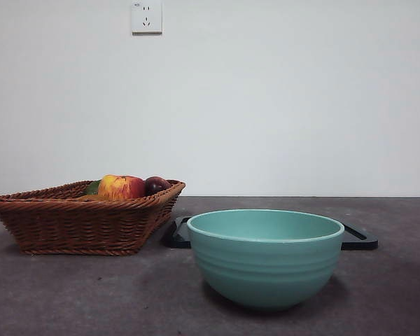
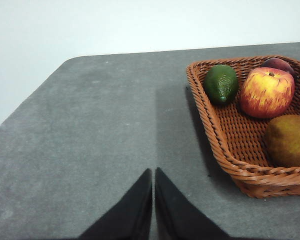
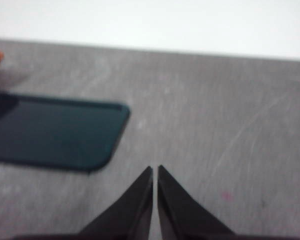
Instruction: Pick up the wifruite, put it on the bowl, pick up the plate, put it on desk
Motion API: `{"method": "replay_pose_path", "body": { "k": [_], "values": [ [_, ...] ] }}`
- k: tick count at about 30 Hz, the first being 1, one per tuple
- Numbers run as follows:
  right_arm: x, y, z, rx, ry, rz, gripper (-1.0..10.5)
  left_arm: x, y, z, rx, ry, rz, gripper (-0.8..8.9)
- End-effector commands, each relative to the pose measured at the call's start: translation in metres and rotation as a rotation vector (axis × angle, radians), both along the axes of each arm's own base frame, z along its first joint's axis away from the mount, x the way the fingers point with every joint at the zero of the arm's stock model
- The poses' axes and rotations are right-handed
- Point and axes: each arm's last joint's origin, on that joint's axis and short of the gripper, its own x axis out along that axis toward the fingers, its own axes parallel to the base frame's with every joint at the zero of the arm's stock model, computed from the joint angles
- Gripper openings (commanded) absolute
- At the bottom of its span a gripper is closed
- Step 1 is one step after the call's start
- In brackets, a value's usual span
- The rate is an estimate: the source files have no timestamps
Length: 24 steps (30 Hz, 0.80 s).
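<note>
**Both hands clenched above bare table; fruit lies in the basket**

The flat black rectangular tray (image 1: 357,239) is mostly hidden behind the large teal-green glossy ridged bowl (image 1: 266,257). The brown wicker basket (image 1: 77,220) partly hides its fruit in the front view; the left wrist view more fully shows the dark green avocado (image 2: 221,83), red-yellow apple (image 2: 266,92), and brownish kiwi-like fruit (image 2: 289,140), cut off at the edge. The left hand (image 2: 153,172) and right hand (image 3: 155,169) are each clenched empty over open dark grey matte table (image 1: 70,294).

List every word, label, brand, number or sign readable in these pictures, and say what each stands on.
Wall socket: a tiny mark at its top left corner, too small to read.
Bowl, wicker basket, fruit, black tray, desk: no text or labels visible.
Nothing legible in any view.
</note>
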Motion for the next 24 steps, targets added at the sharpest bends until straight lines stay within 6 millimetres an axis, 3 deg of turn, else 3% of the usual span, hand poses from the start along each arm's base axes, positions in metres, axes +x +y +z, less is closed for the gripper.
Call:
{"method": "replay_pose_path", "body": {
  "k": [1,24],
  "values": [
    [-0.0005,0.0004,-0.0018,-0.005,0.001,0.006,0.1,0.0006,0.0004,-0.0072,-0.007,0.026,0.007,0.07],
    [-0.0009,0.0004,0.0006,-0.004,-0.023,0.006,0.1,0.0007,0.0004,-0.0072,-0.007,0.026,0.007,0.07]
  ]
}}
